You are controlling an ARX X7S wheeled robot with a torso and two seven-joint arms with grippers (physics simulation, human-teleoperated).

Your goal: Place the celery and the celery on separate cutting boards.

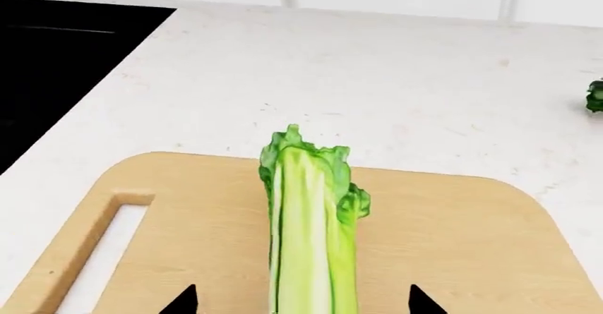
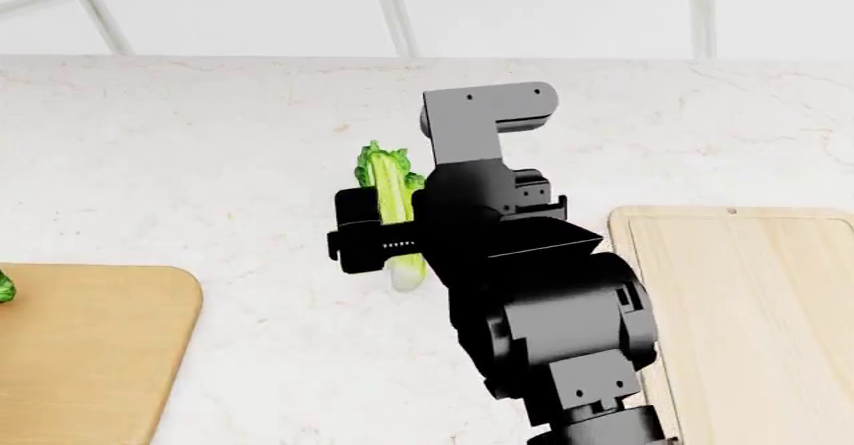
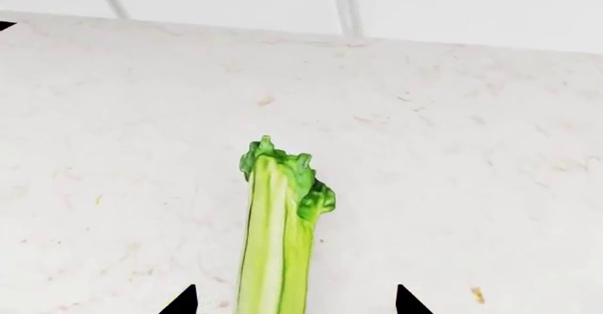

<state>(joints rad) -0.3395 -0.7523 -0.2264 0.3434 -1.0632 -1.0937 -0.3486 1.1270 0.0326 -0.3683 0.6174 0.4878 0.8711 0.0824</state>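
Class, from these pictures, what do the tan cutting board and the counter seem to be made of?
Cutting board: likely wood, matte tan with faint grain, rounded corners and a cut handle slot.
Counter: looks like pale polished stone or marble, judging by its faint speckles and veins; it could be an imitation.

No lettering, labels, brand marks or numbers are legible on any surface in the head view or either wrist view.

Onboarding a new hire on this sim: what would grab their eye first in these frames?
Probably the big black right arm mid-frame in the head view, its right gripper around a lime-green celery over the pale speckled counter. Next, the second celery, lying over the tan cutting board with the handle slot in the left wrist view. A paler cutting board lies bare at the head view's right.
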